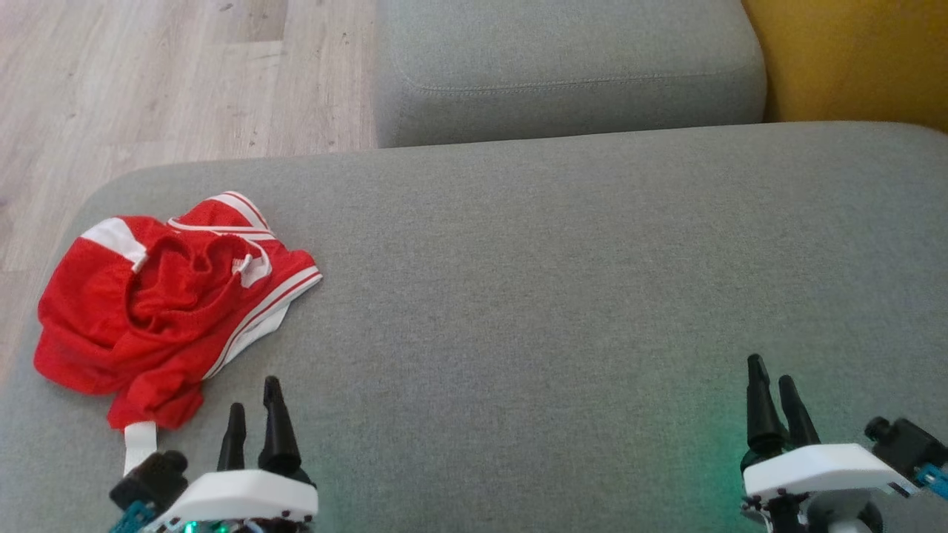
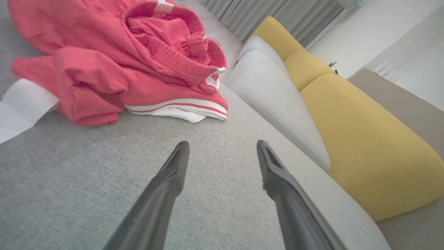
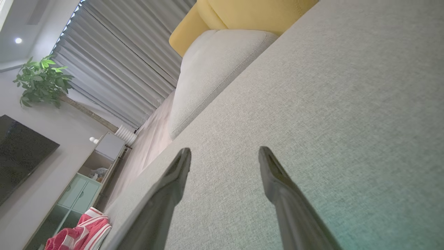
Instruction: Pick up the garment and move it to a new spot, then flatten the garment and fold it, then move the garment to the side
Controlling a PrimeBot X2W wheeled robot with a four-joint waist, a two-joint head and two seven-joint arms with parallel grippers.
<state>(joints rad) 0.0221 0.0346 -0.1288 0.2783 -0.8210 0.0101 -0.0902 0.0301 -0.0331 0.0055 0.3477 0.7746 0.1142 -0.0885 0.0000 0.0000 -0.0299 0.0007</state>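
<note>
The garment [image 1: 170, 303], a pair of red shorts with white stripes, lies crumpled in a loose heap at the left end of the grey sofa seat [image 1: 555, 259], close to the seat's left edge, where the wooden floor [image 1: 148, 74] begins. The left gripper [image 1: 254, 392] is poised just on the near side of the heap and slightly to its right, its two dark fingers spread with nothing between them. The right gripper [image 1: 771, 369] is well apart at the near right, likewise spread over bare upholstery. The cloth looks thin, light and limp, so it will probably sag and trail when lifted rather than keep any shape. It is not fragile, but a single slick layer could slip from narrow fingertips. The gathered elastic waistband [image 1: 196, 255], bunched on top of the heap, looks like the best hold, being thicker and ridged. The striped hem [image 1: 266, 296] on the heap's right side is a flatter, firmer edge and seems easy to reach. The white strip [image 1: 139, 444] trailing at the near end lies nearest the left gripper, yet pulling it would likely drag the heap out in a string. How the legs are layered inside the folds cannot be told.
</note>
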